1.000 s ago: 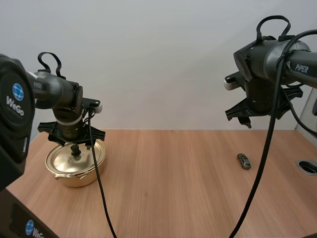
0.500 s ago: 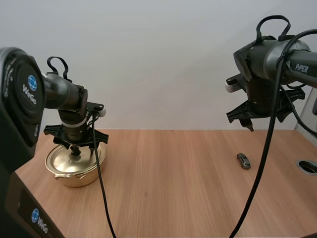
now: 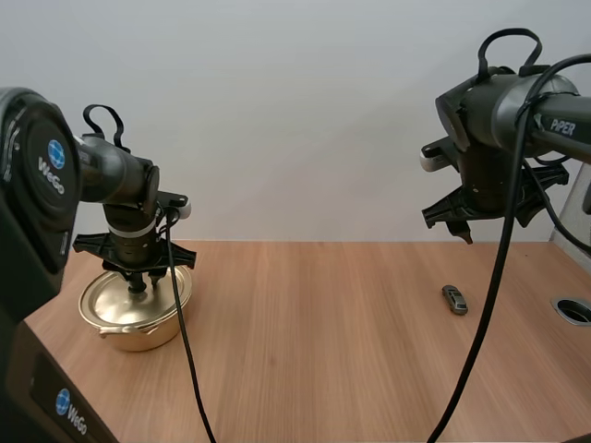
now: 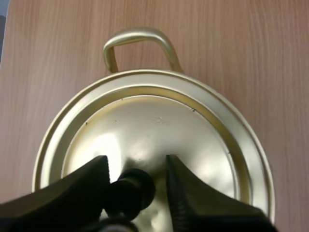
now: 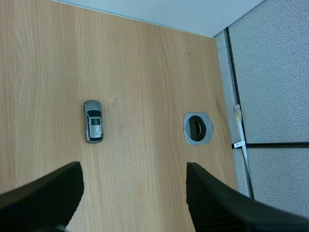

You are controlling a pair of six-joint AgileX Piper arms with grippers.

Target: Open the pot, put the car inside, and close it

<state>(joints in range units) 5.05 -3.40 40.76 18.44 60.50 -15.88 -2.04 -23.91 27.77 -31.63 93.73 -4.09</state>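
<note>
Risk check, high view: pot [image 3: 129, 323] sits near the left edge of the surface [image 3: 305, 351], lid [image 3: 111, 300] on. Left gripper [image 3: 137, 282] is down over it, and the car [image 3: 454, 299] lies well apart at right. Left wrist view: fingers apart, flanking the knob [image 4: 131, 189], one touching, the other w/ a gap. Off-centre closure could shove the lid sideways or slip off the knob. Right wrist view: right gripper [image 5: 133, 181] fingers apart above the surface, car ahead. A poor pinch may skid or roll the car.
</note>
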